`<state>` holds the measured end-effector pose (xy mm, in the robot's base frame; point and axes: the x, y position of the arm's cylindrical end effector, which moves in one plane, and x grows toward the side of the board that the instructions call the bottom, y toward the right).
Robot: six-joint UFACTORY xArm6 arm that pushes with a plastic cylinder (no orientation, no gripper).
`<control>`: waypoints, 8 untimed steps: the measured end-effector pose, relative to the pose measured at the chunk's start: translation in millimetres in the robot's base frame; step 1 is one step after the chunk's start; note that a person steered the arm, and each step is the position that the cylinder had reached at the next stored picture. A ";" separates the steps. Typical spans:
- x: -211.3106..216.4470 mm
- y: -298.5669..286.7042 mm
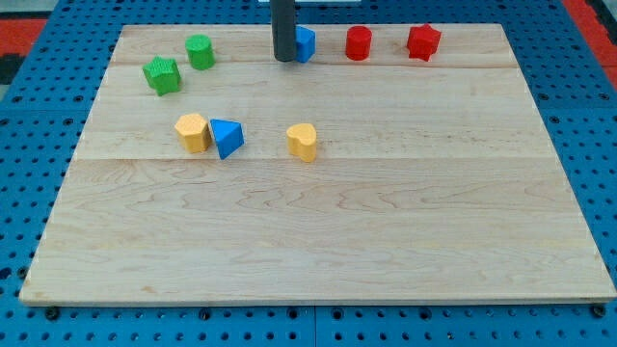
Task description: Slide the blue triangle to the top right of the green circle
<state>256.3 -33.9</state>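
Observation:
The blue triangle point(228, 137) lies on the wooden board at the left of its middle, touching a yellow hexagon-like block point(193, 132) on its left. The green circle point(201, 51) stands near the view's top left, with a green star point(162, 75) just below and left of it. My tip point(285, 59) is near the view's top centre, right of the green circle and well above the blue triangle. It stands against the left side of a second blue block point(306, 43), partly hiding it.
A yellow heart-like block point(303, 141) lies right of the blue triangle. A red cylinder point(359, 43) and a red star-like block point(423, 41) stand along the view's top right. The board's top edge point(434, 25) runs just behind them.

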 end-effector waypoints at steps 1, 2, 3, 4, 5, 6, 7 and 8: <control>11.5 3.2; 59.1 23.8; 110.0 8.0; 152.9 -17.3; 217.5 -43.3; 198.6 -68.5; 162.4 -70.9; 134.2 -70.9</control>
<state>390.5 -104.8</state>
